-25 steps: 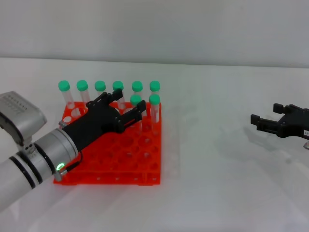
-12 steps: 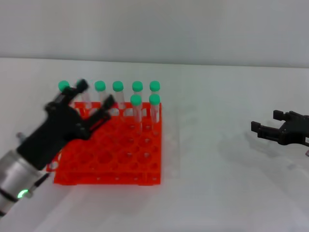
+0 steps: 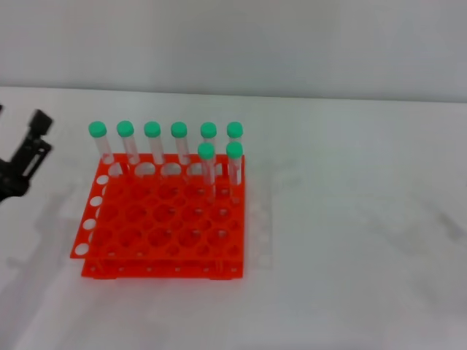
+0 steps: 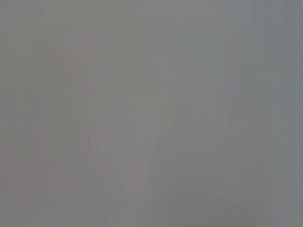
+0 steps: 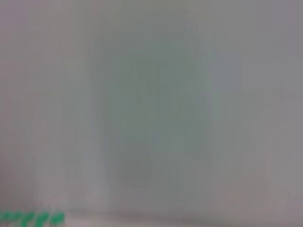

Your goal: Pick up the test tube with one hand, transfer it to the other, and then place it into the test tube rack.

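left pincer beside rack | seemingly empty | opening unclear

Only the left gripper shows, at the head view's left edge, fingers pointing up.

Test tube rack on table, right of left gripper, apart. Eight tubes upright in rack's far rows: six behind, two in front.
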